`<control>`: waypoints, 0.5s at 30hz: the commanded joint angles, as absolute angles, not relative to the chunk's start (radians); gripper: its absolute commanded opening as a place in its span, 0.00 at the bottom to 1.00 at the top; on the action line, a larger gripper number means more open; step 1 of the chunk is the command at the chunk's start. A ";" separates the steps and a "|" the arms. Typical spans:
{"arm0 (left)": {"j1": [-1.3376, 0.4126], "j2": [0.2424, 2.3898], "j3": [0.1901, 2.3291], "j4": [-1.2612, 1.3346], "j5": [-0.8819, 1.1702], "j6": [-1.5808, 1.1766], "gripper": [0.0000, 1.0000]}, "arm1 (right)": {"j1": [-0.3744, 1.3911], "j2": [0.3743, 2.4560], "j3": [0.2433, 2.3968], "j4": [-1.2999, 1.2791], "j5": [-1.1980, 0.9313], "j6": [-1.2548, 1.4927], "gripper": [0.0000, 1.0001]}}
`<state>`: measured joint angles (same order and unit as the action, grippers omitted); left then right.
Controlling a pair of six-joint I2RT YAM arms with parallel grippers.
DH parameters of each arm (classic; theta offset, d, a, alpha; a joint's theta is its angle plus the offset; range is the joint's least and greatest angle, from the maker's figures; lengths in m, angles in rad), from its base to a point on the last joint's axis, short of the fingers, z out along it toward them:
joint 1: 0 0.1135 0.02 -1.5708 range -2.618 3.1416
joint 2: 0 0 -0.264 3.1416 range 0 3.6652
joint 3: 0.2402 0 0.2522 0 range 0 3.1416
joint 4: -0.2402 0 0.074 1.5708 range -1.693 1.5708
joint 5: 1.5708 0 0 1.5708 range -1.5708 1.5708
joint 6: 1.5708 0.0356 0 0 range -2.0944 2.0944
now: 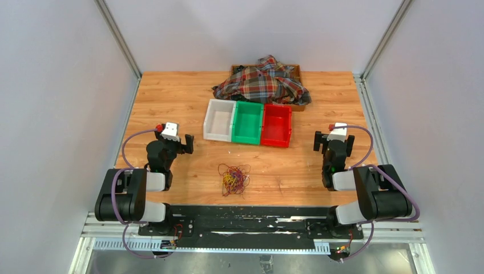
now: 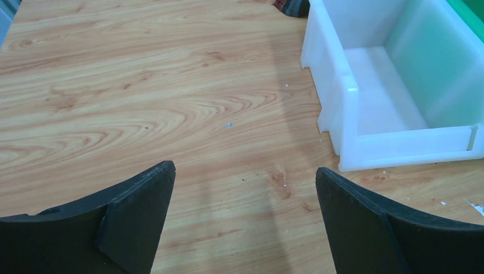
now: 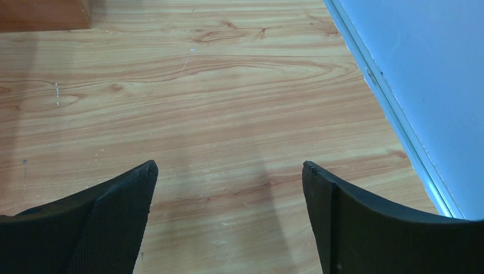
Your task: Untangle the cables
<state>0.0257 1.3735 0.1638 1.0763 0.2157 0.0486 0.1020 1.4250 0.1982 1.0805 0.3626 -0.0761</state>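
The cables (image 1: 234,179) lie as one small tangle of dark red, purple and yellow wire on the table (image 1: 165,97). In the top view they are in the lower middle of the frame, below the row of bins and roughly midway between the two arms. Nothing touches them, so I judge that the untangling is not yet begun.

The left gripper (image 2: 245,171) hangs over bare wood with its fingers spread wide and nothing between them. The white bin (image 2: 365,85) fills the upper right of its wrist view, and the tangle does not show there. The right gripper (image 3: 229,165) is spread in the same way and is also empty, over bare wood, with the wall along the right edge of its view.

Both arms sit folded at the left and right sides of the top view. This is probably a waiting pose that leaves the middle free and the fingers ready to pinch.

The white bin, the green bin (image 1: 247,123) and the red bin (image 1: 276,125) stand side by side, touching. Perhaps they are meant to receive the separated wires, but I cannot be sure. The plaid cloth (image 1: 262,83) is heaped behind them, at the upper middle.

The wires are very thin and loose — I expect that pulling one loop will drag the whole bundle unless the other gripper holds it down
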 commanded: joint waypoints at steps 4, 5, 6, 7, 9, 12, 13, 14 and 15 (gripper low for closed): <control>0.028 1.374 0.175 1.128 0.207 0.051 0.98 | 0.092 1.430 0.199 1.109 0.360 -0.087 0.96; 0.029 1.374 0.175 1.128 0.207 0.052 0.98 | 0.092 1.430 0.199 1.109 0.360 -0.087 0.96; 0.029 1.374 0.175 1.128 0.207 0.051 0.98 | 0.091 1.430 0.199 1.109 0.359 -0.087 0.96; 0.029 1.374 0.175 1.128 0.207 0.052 0.98 | 0.092 1.430 0.199 1.109 0.359 -0.087 0.96; 0.029 1.374 0.175 1.128 0.206 0.052 0.98 | 0.092 1.430 0.200 1.109 0.359 -0.087 0.96; 0.029 1.376 0.180 1.120 0.204 0.053 0.98 | 0.091 1.433 0.205 1.101 0.360 -0.086 0.96; 0.029 1.374 0.181 1.117 0.204 0.053 0.98 | 0.091 1.429 0.202 1.102 0.359 -0.086 0.96; 0.029 1.374 0.180 1.118 0.203 0.053 0.98 | 0.096 1.416 0.203 1.111 0.389 -0.086 0.96; 0.028 1.373 0.176 1.123 0.205 0.053 0.98 | 0.097 1.389 0.202 1.080 0.378 -0.086 0.96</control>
<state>0.0257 1.3735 0.1638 1.0760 0.2157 0.0486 0.1020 1.4250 0.1982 1.0805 0.3641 -0.0761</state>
